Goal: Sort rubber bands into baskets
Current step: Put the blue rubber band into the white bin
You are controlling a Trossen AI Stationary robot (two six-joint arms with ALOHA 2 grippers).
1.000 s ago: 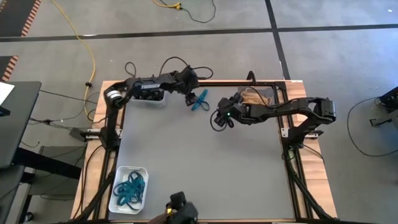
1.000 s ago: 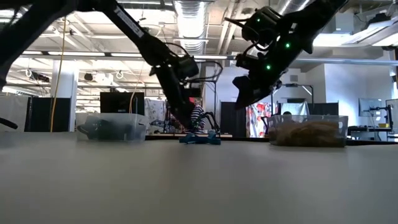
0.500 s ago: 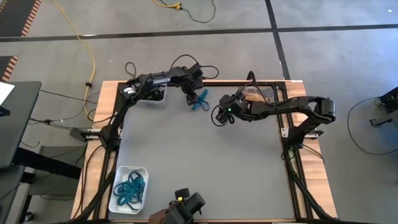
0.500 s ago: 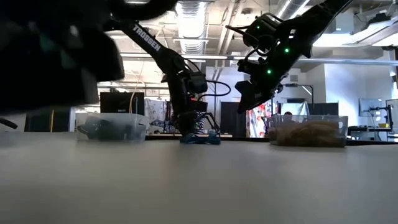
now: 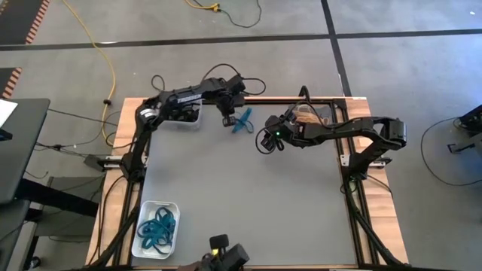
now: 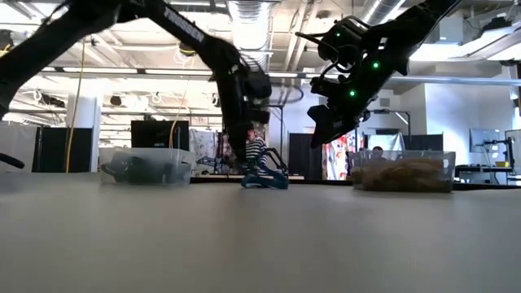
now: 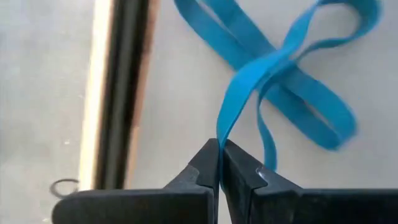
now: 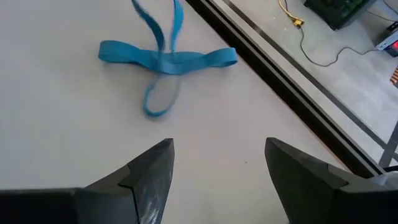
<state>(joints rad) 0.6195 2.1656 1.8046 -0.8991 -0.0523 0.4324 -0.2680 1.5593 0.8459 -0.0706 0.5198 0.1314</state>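
Now left gripper (image 7: 219, 163) clenched on a thin teal-blue rubber band (image 7: 283, 74), upper centre of the table; right gripper (image 8: 214, 162) released. Next: carry to white plastic basket (image 5: 144, 207), lower left.

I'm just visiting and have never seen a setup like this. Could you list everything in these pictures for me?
Loose teal-blue rubber bands: at least two, crossed, table's far edge between the arms.
White plastic basket: one, near left corner, holding a heap of teal-blue bands.
Clear plastic basket: one, far left, under the left arm.
Clear plastic basket: one, far right, holding tan-beige bands.
Grey table: one, wood-edged.
Yellow cable: one, on the floor beyond the table.
Left gripper: jaws shut on a strand of a teal band.
Right gripper: jaws open, above the table, near the loose bands.
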